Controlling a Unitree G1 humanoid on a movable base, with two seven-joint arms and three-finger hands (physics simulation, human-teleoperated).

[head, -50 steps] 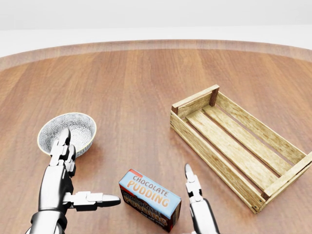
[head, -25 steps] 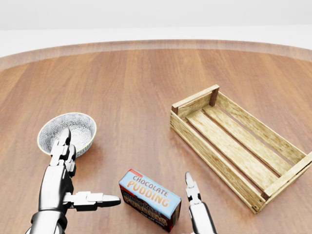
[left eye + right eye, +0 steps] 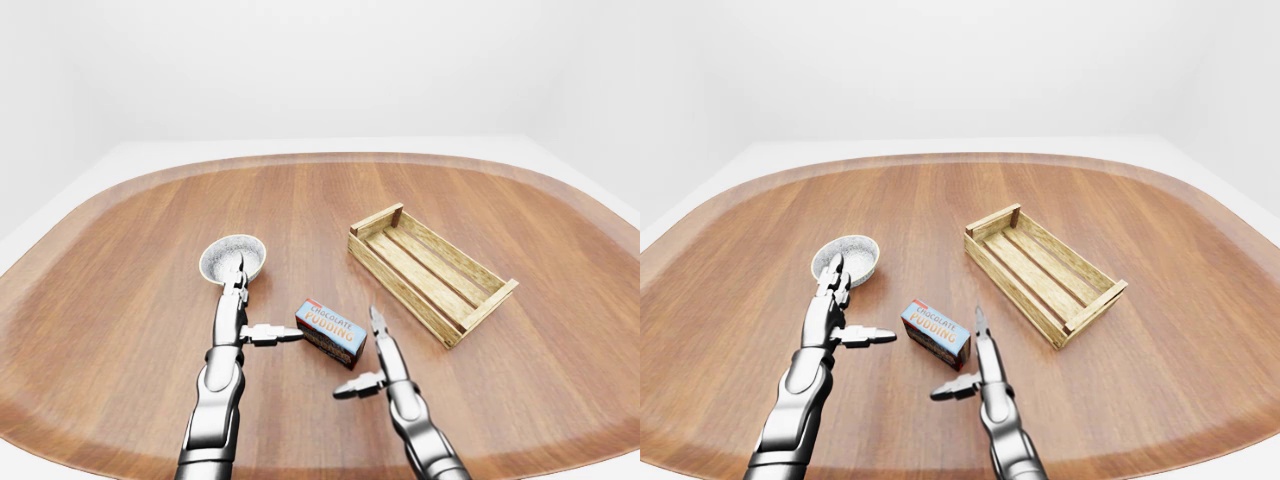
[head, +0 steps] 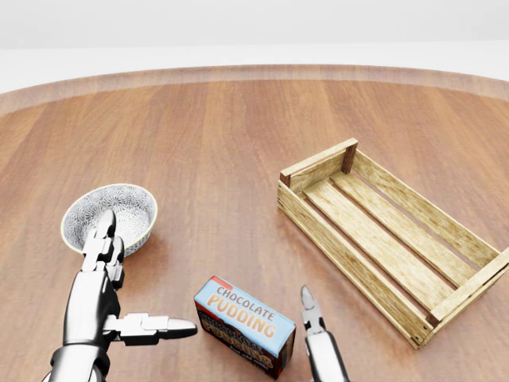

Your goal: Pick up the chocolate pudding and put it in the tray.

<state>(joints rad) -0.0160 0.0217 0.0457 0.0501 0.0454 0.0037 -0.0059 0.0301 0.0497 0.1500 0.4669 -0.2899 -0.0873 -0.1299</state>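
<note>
The chocolate pudding box (image 4: 245,325) lies flat on the wooden table, blue top with orange lettering, low in the head view. My left hand (image 4: 119,296) is open just left of it, thumb pointing at the box, fingers reaching up toward the bowl. My right hand (image 3: 368,352) is open just right of the box, fingers straight, thumb spread toward the left; only its fingers and part of the palm show in the head view. Neither hand touches the box. The wooden slatted tray (image 4: 380,235) lies empty to the right.
A patterned grey bowl (image 4: 127,208) sits at the left, right under my left fingertips. The round wooden table (image 3: 130,270) spreads wide around everything, its rim curving along the top of the head view.
My right hand has drawn back slightly toward the bottom of the head view. The left hand, the box and the tray have not moved.
</note>
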